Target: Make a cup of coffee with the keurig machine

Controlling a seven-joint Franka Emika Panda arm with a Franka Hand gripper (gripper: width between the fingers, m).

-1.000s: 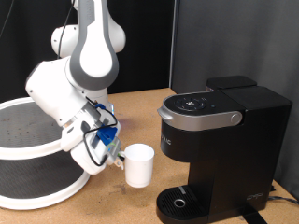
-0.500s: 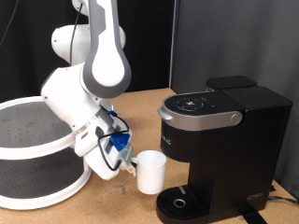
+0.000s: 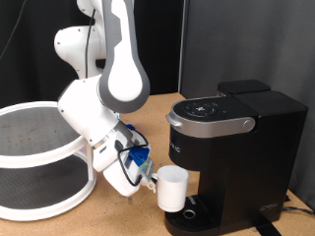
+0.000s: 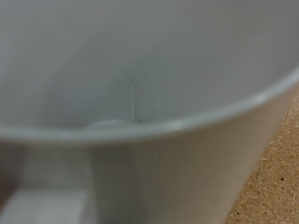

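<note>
From where I stand, the gripper [image 3: 150, 179] pinches the white mug [image 3: 172, 188] by its handle side, upright at the edge of the keurig machine [image 3: 228, 155] drip tray [image 3: 189, 211], and I'd say it needs level, centred carrying under the spout.

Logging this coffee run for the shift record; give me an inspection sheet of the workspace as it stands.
Surface: brown particle-board table.
Job's things: white mug held just above the round drip tray, at the front of the black keurig machine, lid closed.
Clutter: white two-tier round rack at the exterior view's left.
Grippers: pincer at the mug's side, carrying it; the wrist view is filled by the mug's wall.
Cables: black wiring on the wrist.
Surroundings: black backdrop.
</note>
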